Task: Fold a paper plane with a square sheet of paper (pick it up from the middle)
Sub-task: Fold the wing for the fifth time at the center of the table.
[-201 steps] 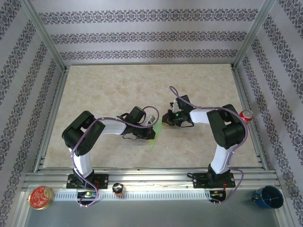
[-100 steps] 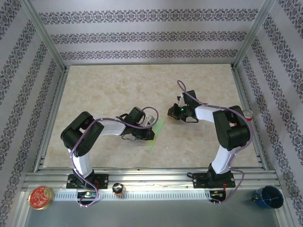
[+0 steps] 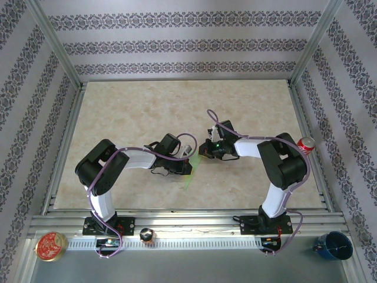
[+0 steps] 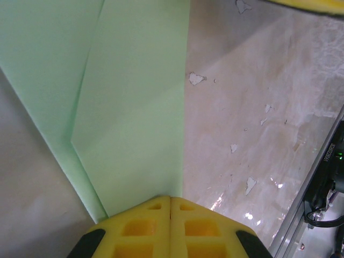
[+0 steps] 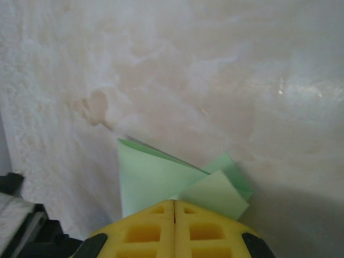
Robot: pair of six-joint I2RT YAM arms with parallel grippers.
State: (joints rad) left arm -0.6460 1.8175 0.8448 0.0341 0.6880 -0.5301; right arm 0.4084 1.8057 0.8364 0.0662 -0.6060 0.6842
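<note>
With my left gripper point(image 4: 170, 199) and right gripper point(image 5: 174, 202) both clamped on the folded green paper point(image 4: 134, 118), I'd pull it taut and line up the edges before creasing it against the tabletop point(image 4: 242, 134).

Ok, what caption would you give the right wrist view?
Right gripper pinching the folded pale-green paper, its layered flaps fanning out over the marbled tabletop.

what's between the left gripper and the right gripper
The folded green paper bridges them in the top view; left gripper and right gripper are each shut on it, as the wrist views show.
</note>
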